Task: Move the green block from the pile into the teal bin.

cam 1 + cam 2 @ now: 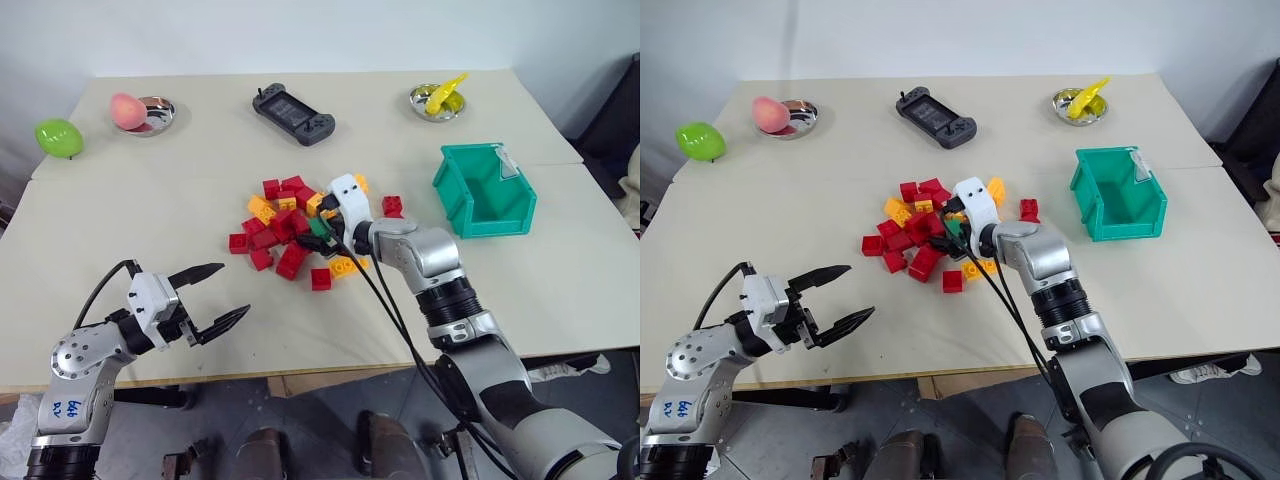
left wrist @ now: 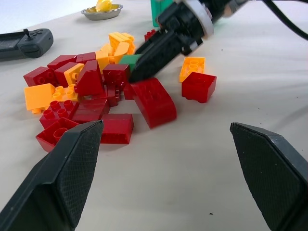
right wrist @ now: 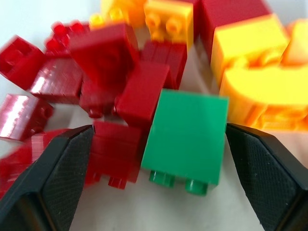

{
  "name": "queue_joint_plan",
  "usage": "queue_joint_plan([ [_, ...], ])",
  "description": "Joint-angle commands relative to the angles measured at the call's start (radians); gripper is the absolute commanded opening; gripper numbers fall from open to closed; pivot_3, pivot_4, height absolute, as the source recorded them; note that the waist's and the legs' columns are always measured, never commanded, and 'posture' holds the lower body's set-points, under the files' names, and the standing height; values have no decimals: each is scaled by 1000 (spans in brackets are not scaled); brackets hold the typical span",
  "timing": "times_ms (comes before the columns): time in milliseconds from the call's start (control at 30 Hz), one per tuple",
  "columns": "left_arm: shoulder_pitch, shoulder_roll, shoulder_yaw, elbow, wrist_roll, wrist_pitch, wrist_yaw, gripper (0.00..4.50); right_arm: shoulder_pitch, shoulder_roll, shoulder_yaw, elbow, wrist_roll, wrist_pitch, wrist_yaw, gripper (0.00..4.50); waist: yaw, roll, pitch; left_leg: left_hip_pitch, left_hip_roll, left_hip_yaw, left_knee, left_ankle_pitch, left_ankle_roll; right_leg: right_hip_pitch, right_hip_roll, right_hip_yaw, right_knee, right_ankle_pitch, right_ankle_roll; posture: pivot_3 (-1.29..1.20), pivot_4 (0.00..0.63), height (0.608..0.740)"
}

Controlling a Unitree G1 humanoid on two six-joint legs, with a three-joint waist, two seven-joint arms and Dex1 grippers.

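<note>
The green block [image 3: 185, 139] lies studs-down-side toward me in the pile [image 1: 285, 230] of red and orange bricks at the table's middle. My right gripper [image 1: 318, 236] reaches into the pile from the right, open, its two fingers straddling the green block and a red brick beside it. The block's green also peeks out behind that gripper's black fingers [image 2: 154, 53] in the left wrist view. The teal bin [image 1: 452, 195] stands to the right of the pile, its cut-away front facing left. My left gripper [image 1: 232, 290] hovers open over the near left of the table, holding nothing.
Along the far edge sit a lime-green egg shape [image 1: 58, 137], a metal dish [image 1: 160, 115] with a peach, a dark game controller [image 1: 293, 112] and a second metal dish [image 1: 425, 100] with a yellow object. A loose red brick lies between pile and bin.
</note>
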Motion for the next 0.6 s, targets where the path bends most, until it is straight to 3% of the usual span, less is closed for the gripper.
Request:
queue_joint_plan([
  [33, 3, -5, 5, -21, -4, -12, 3, 4500, 12, -14, 28, -50, -30, -3, -12, 4309, -1, 0, 0, 0, 0, 0, 0, 0, 0, 0, 0, 0, 0, 0, 0, 0, 150, 740],
  [100, 1, -6, 3, -23, -4, -12, 2, 4500, 23, -34, 35, -72, -37, 3, -3, 3918, -1, 0, 0, 0, 0, 0, 0, 0, 0, 0, 0, 0, 0, 0, 0, 0, 150, 740],
  [367, -18, -11, -12, -16, -6, -15, -4, 4500, 78, -124, 14, -192, -2, 7, 54, 1480, 3, 0, 0, 0, 0, 0, 0, 0, 0, 0, 0, 0, 0, 0, 0, 0, 150, 740],
  [600, -83, -31, -68, -19, -10, -8, -25, 4500, 198, -288, -104, -350, 95, -186, 245, 1483, 14, 0, 0, -1, 0, 0, 0, 0, 0, 0, 0, 0, -1, 0, 0, 0, 150, 740],
])
